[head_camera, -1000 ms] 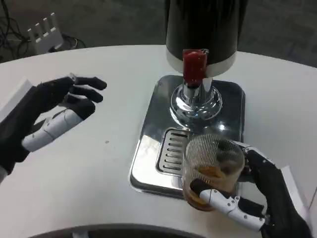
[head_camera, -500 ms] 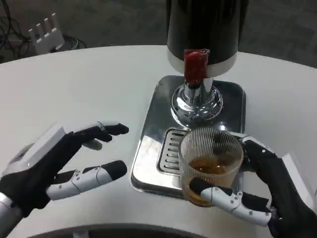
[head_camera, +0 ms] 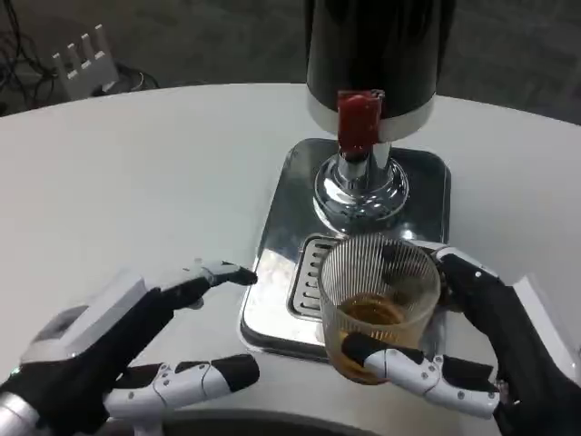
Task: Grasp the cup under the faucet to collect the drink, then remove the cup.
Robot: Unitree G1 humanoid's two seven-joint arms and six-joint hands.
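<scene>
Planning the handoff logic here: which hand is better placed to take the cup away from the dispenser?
The right hand: it already grips the cup, which holds brown drink, at the tray's front edge. The left hand is open beside the tray, holding nothing.

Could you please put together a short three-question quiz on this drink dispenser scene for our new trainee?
1. True or false: the right hand holds the ribbed glass cup.
2. What is in the cup? A) nothing B) some amber drink C) ice only
3. Which colour is the tap handle on the dispenser?

Key:
1. True; its fingers wrap the cup over the steel drip tray.
2. B.
3. Red.

The left hand is open beside the tray.
</scene>
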